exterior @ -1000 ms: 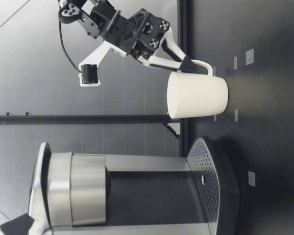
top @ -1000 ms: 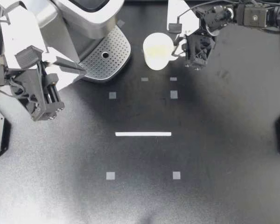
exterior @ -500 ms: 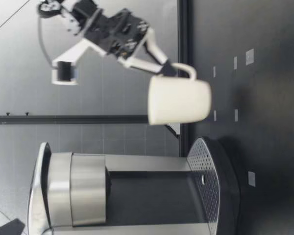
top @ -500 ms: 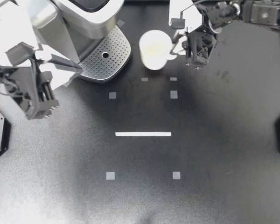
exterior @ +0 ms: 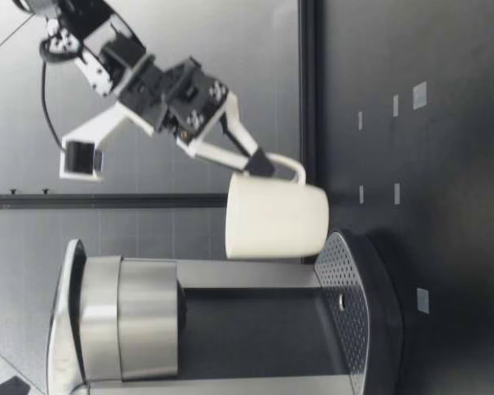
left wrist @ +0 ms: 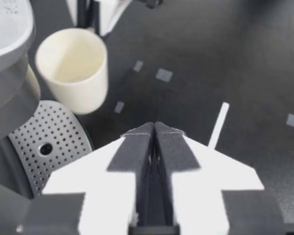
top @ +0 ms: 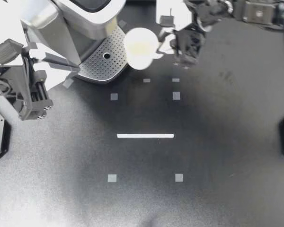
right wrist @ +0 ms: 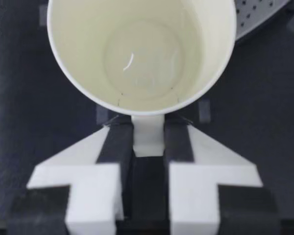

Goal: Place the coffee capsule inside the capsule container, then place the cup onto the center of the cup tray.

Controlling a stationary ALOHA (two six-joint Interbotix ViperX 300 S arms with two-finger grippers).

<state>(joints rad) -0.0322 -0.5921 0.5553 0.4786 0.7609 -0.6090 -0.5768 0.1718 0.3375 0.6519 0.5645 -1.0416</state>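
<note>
Gripping cup (top: 141, 47), right tool (top: 164, 43) half-covers its handle (right wrist: 148, 133).

Black table before a grey panelled wall.
The table (top: 227, 156) is matt black, with a white strip (top: 145, 135) across its middle and small grey squares (top: 112, 178) spaced around the strip. Soft light leaves a pale sheen on part of its surface. Behind it a grey wall (exterior: 230, 49) shows faint panel seams, and a dark upright post (exterior: 107, 200) stands against it.
</note>
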